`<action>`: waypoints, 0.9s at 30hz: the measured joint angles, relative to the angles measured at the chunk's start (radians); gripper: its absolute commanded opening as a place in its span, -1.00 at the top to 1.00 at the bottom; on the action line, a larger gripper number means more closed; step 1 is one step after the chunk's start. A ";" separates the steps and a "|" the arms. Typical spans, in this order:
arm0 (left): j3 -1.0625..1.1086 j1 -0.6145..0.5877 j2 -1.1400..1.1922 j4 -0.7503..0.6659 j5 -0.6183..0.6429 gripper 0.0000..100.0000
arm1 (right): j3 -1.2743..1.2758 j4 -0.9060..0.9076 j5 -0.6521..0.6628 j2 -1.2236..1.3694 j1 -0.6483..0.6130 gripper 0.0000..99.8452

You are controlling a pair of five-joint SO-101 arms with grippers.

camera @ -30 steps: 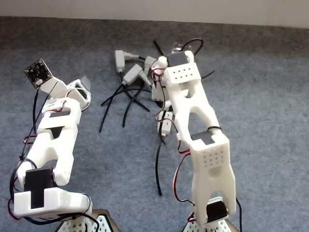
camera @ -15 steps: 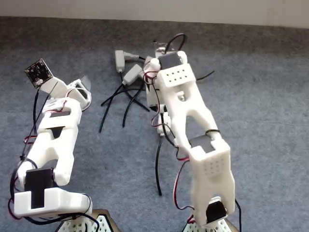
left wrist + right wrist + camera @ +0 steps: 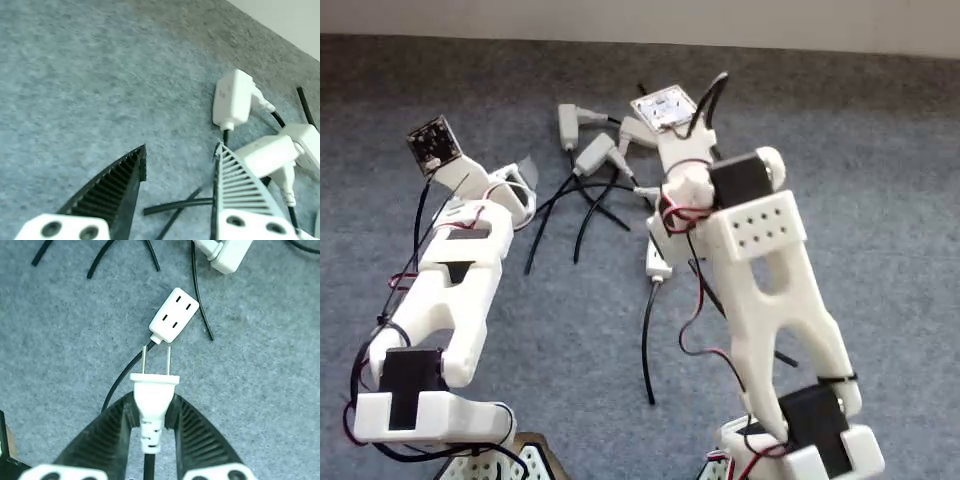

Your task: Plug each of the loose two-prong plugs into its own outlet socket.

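In the high view, a grey carpeted table (image 3: 890, 180) is seen, with the left arm (image 3: 450, 280) laid up the left side of the frame and the right arm (image 3: 765, 270) bent over the centre. White plug blocks (image 3: 595, 152) and black cords (image 3: 585, 215) are tangled at upper centre. A white oblong socket block (image 3: 658, 260) is found at mid-frame, just left of the right arm, with its cord trailed toward the bottom edge. The left gripper (image 3: 523, 175) is held left of the tangle, near it but apart. In the left wrist view, the left gripper's jaws are spread wide with nothing between them, and three plug blocks are seen beyond them at the right of the frame. In the right wrist view, a white two-prong plug (image 3: 151, 390) is clamped by its body in the right gripper (image 3: 151, 405), prongs pointed at the top of the frame. The socket block is placed straight ahead, its cord end just past the prong tips. Its long axis is slanted toward upper right and its slotted face is turned to the camera, all four slots empty. Contact cannot be told. It is judged that the plug must be carried farther along that slant and slightly twisted, and that the right arm is the nearer one.
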 measured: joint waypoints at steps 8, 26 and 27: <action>0.000 0.089 0.000 -0.021 0.000 0.54 | 0.158 0.000 0.172 -0.219 0.000 0.96; 0.000 0.371 0.000 -0.215 -0.120 0.54 | 0.227 -0.057 0.199 -0.063 -0.003 0.96; 0.000 0.373 0.000 -0.215 -0.121 0.54 | 0.227 -0.075 0.183 -0.055 -0.003 0.96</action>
